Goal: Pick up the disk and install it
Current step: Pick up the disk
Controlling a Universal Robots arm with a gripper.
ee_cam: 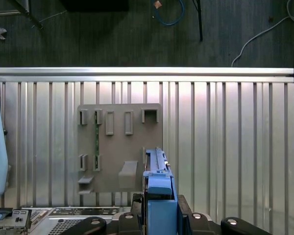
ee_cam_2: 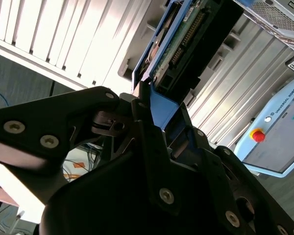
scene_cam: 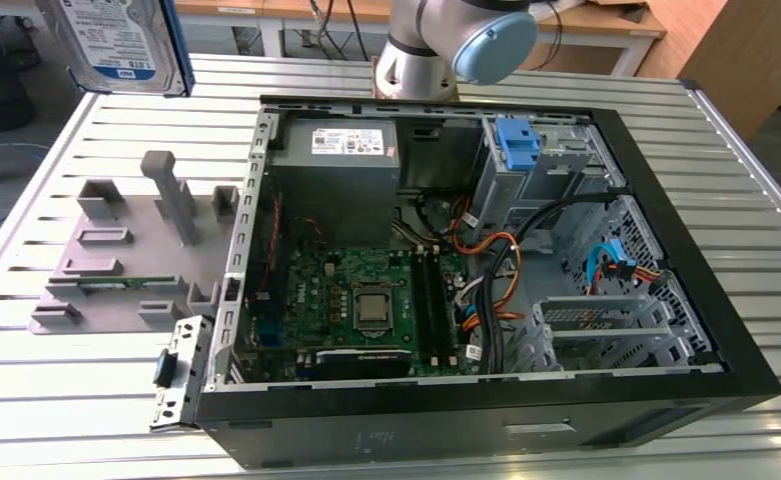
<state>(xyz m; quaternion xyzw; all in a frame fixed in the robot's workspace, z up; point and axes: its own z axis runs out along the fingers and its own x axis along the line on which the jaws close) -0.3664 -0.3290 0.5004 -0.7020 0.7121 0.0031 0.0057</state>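
Disk (scene_cam: 110,45) hangs high over the far corner of the worktop (scene_cam: 70,390) at the exterior view's left, upright, with its white-and-blue label turned toward that camera. In the second wrist view the disk (ee_cam_2: 186,39) sticks out edge-on from the black jaws, its circuit-board side and connector row showing. The jaws are opening on it. They seem to touch it at a blue side rail (ee_cam_2: 161,115), though the contact itself is mostly hidden. In the first wrist view the disk (ee_cam: 156,164) sits above the edge of a grey slotted fixture plate (ee_cam: 120,147) that lies flat on the ribbed aluminium worktop.

That fixture plate (scene_cam: 110,260) lies just beside an open computer case (scene_cam: 710,330), which rests on its side with its motherboard (scene_cam: 350,290) exposed. A grey power supply (scene_cam: 343,150) sits at the case's far end, with an upright blue latch (scene_cam: 517,140) near it. The arm (scene_cam: 444,50) rises behind the case. A teach pendant (ee_cam_2: 279,132) with a red button lies on the worktop.
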